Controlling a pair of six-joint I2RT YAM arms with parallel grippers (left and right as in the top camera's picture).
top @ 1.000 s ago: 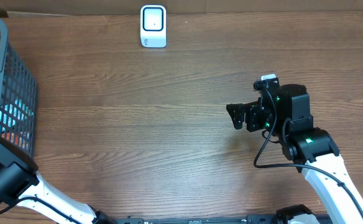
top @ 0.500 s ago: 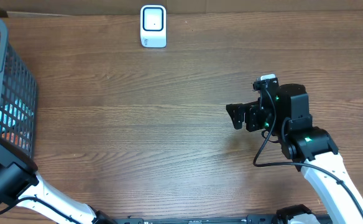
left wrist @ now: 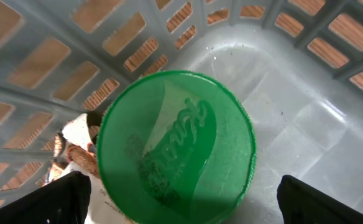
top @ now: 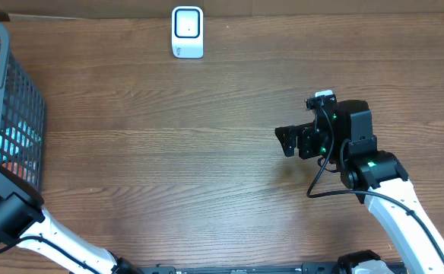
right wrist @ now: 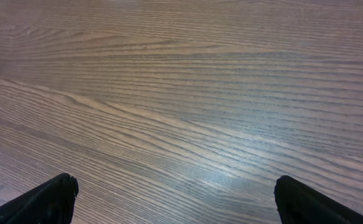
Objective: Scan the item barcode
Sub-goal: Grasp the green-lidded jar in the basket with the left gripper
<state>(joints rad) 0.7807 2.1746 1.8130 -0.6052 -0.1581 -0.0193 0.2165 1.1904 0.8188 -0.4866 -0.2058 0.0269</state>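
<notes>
The item, a round container with a green embossed lid [left wrist: 175,146], lies on the floor of the grey plastic basket [left wrist: 293,106], and its white printed label shows at the lower left. My left gripper [left wrist: 181,199] hangs just above it, open, one finger on each side of the lid and neither touching it. No barcode shows. The white scanner [top: 187,32] stands at the far edge of the table. My right gripper [top: 286,141] hovers open over bare wood at the right, nothing between its fingertips [right wrist: 57,196].
The basket [top: 20,114] sits at the table's left edge with its lattice walls close around my left gripper. A packet with a brown and white print [left wrist: 76,152] lies beside the container. Wood tabletop [top: 169,152] stretches between basket, scanner and right arm.
The right arm has shifted slightly left and toward the far edge. The left arm has edged a little lower at the basket. Both grippers stay open.
</notes>
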